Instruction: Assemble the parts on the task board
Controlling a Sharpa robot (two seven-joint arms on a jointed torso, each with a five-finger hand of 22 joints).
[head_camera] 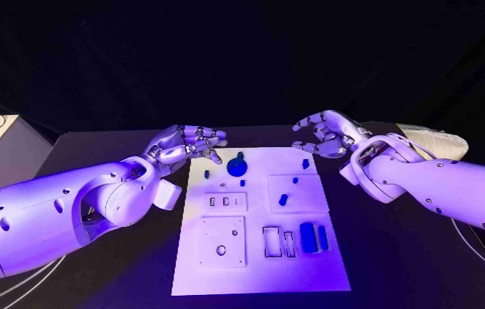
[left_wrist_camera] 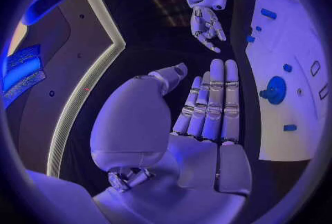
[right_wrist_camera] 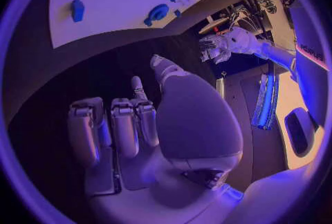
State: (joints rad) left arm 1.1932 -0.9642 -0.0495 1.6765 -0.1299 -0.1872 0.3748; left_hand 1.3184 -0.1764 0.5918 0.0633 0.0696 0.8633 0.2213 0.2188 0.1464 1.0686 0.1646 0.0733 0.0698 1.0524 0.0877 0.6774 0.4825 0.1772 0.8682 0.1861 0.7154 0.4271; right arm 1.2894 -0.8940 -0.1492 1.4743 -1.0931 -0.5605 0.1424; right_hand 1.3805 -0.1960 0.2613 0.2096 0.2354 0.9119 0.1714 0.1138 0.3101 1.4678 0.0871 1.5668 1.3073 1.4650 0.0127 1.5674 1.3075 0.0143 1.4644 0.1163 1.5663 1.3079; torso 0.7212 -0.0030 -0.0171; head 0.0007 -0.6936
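Assembly barely begun — both hands empty at the board's far end.

The left hand (head_camera: pixel 190 143) and right hand (head_camera: pixel 325 134) hover with fingers apart, holding nothing; the task board (head_camera: pixel 263 281) carries the round blue gear (head_camera: pixel 237 167) near its far edge, with loose blue parts (head_camera: pixel 312 237) lying unplaced — most work seems left.

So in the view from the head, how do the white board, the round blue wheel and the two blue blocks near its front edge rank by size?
1. White board, by far the largest.
2. Round blue wheel and the wider blue block: they look about alike, so I won't rank them.
3. Narrower blue block, thinnest.
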